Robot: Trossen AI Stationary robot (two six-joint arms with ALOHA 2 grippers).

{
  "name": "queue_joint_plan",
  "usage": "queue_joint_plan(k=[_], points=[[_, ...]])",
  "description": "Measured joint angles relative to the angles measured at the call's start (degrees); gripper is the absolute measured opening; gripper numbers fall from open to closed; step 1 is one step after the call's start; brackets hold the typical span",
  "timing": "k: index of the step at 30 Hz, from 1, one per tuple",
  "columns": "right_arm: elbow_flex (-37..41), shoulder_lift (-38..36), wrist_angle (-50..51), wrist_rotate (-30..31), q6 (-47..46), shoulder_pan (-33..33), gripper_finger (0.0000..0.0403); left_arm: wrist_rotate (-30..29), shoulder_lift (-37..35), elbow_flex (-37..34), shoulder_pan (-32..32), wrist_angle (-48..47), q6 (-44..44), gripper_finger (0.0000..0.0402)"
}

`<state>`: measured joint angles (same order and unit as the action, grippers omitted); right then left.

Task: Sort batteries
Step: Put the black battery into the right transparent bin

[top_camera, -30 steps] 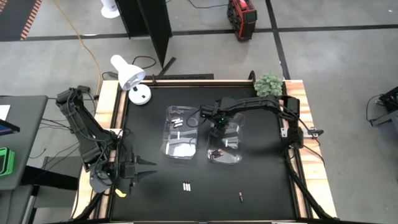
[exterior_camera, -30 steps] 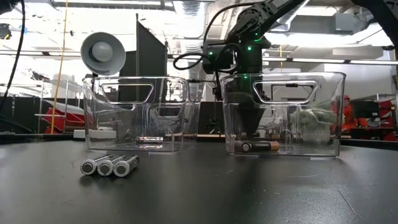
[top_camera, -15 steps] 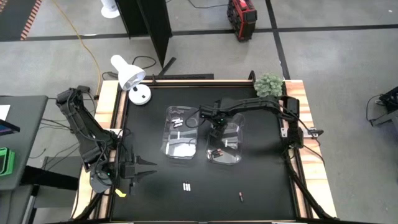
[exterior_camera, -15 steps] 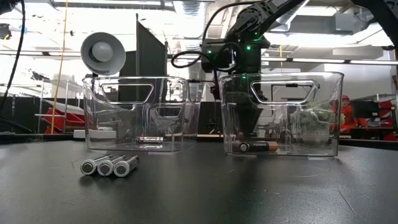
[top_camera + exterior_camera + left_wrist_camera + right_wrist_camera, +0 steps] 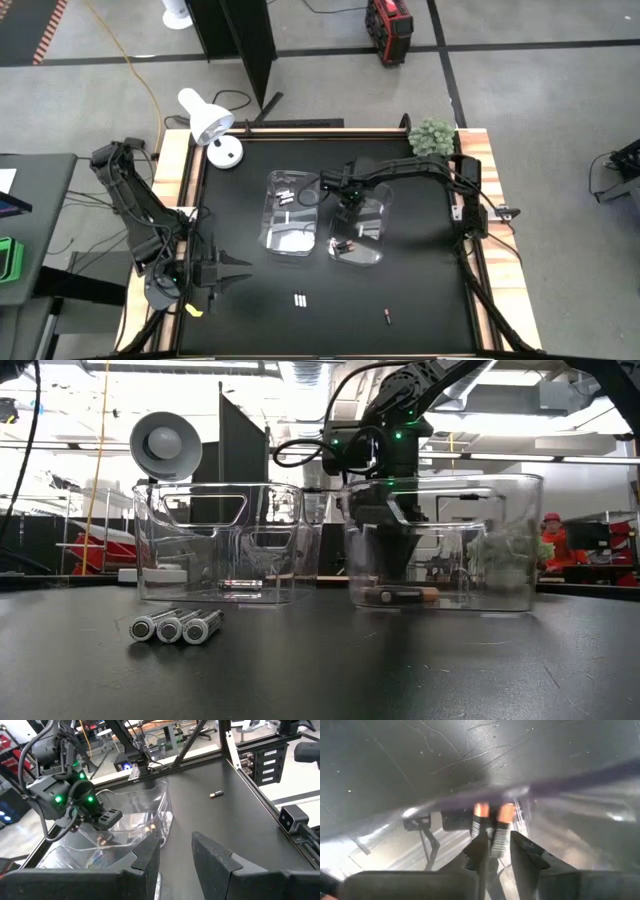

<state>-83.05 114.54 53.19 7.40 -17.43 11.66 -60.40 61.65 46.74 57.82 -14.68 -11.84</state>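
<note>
My right gripper (image 5: 349,208) reaches down into the right clear bin (image 5: 500,540), above a dark battery with a copper end (image 5: 506,813). A second copper end (image 5: 481,812) shows beside it. More dark batteries (image 5: 345,243) lie in this bin. The left clear bin (image 5: 272,205) holds white batteries (image 5: 285,197). Three white batteries (image 5: 177,627) lie side by side on the table near its near edge. One dark battery (image 5: 387,317) lies to their right. My left gripper (image 5: 238,270) waits open at the table's near left. My right gripper has its two fingers just above the dark battery's body (image 5: 496,842), coming from above and pointing down into the bin. The copper end shows beyond the fingertips. In the low view the battery (image 5: 400,596) lies level at the bin's floor, below the fingers (image 5: 395,565).
A white desk lamp (image 5: 210,125) stands at the table's far left corner and a small green plant (image 5: 432,135) at its far right. The two bins stand close together in the middle. The black tabletop near the lone dark battery (image 5: 216,794) is open room.
The right bin has slid a little toward the table's left, closer to the left bin, and the battery on its floor has gone with it. My right gripper has shifted the same way inside the bin. The left arm has kept still.
</note>
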Motion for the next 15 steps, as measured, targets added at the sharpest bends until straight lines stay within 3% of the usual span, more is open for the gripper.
queue_joint_plan(k=[7, 15], points=[[0.0, 0.0, 0.0, 0.0, -0.3, -0.2, 0.015, 0.0, 0.0, 0.0, 0.0, 0.0, 0.0, 0.0107], [0.0, -0.1, 0.1, 0.2, -0.1, -1.9, 0.0153, 0.0, 0.0, 0.0, 0.0, 0.0, 0.0, 0.0107]])
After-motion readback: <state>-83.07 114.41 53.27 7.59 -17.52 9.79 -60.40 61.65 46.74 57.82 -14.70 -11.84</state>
